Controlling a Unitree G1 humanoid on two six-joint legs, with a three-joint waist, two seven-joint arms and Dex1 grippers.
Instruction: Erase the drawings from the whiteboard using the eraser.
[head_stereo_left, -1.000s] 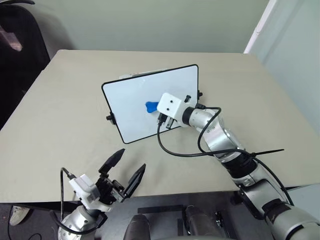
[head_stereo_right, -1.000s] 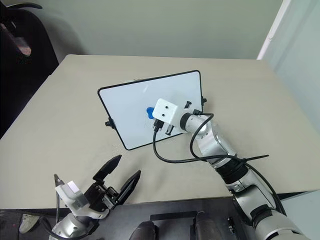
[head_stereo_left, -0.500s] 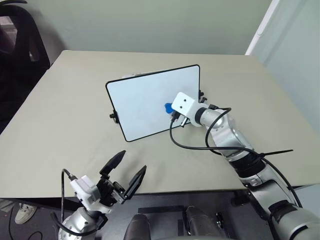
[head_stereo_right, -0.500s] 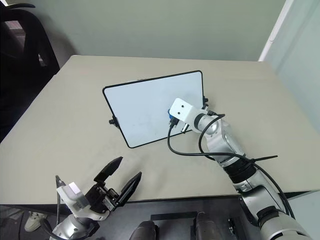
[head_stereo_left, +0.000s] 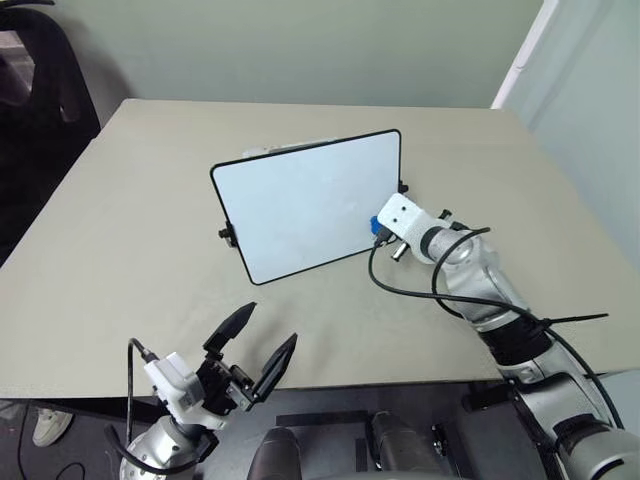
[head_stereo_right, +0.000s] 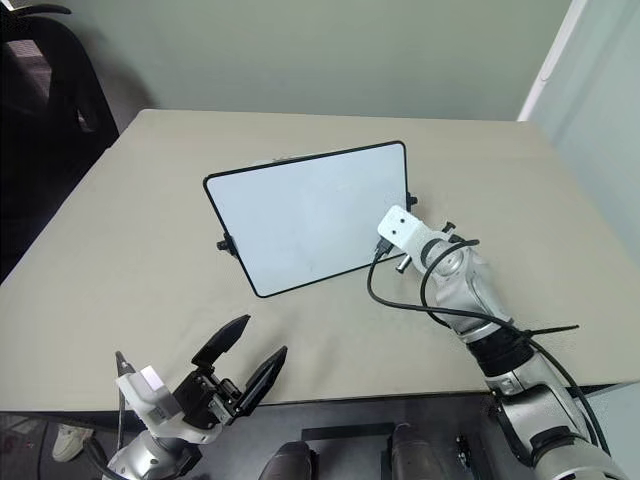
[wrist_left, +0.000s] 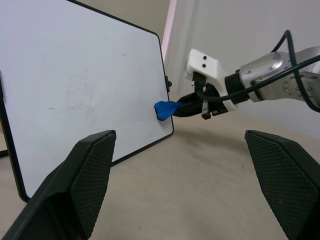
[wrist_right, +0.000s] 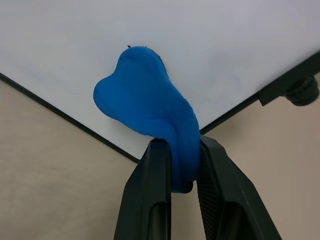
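The right gripper (wrist_right: 181, 165) clamped a small bright-blue rubbery eraser (wrist_right: 150, 102) against the black-framed rectangular whiteboard (head_stereo_left: 300, 200), right of centre frame. At lower left, the left gripper (head_stereo_left: 255, 345) hung wide apart over the beige table (head_stereo_left: 120, 220).

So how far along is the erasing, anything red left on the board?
Looks nearly done: the whiteboard shows no red drawing, only a faint smudge. The right gripper is shut on the blue eraser at the board's lower corner. The left gripper hangs open, idle. Left: a last check, maybe wiping that smudge.
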